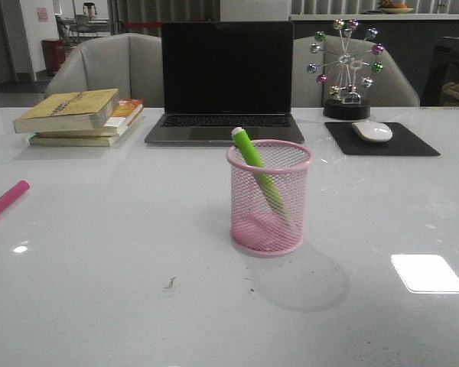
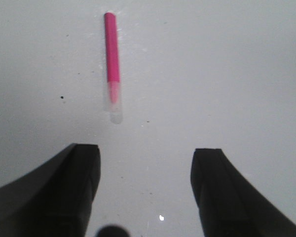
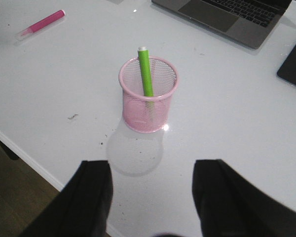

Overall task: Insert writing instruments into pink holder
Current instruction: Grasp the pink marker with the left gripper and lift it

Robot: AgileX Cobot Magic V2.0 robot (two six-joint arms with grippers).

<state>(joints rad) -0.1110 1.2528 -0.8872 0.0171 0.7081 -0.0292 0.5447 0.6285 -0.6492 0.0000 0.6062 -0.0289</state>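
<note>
Front view: pink holder (image 1: 268, 197) holds green marker (image 1: 258, 168) (both claws (image 2: 145, 190) (image 3: 153, 197) open).

Left gripper (image 2: 145, 190): two matte black fingers (image 2: 71, 190), broad at the root and narrowing to squared, flat-ended tips; a small rounded dark shape sits between their roots, too blurred to identify. Right gripper (image 3: 153, 197): same build, two black fingers (image 3: 86, 202) with a smooth, unmarked surface and blunt tips, edges soft with blur. No cables, screws or lettering can be made out on either pair, and the front view shows no part of the arms.
</note>
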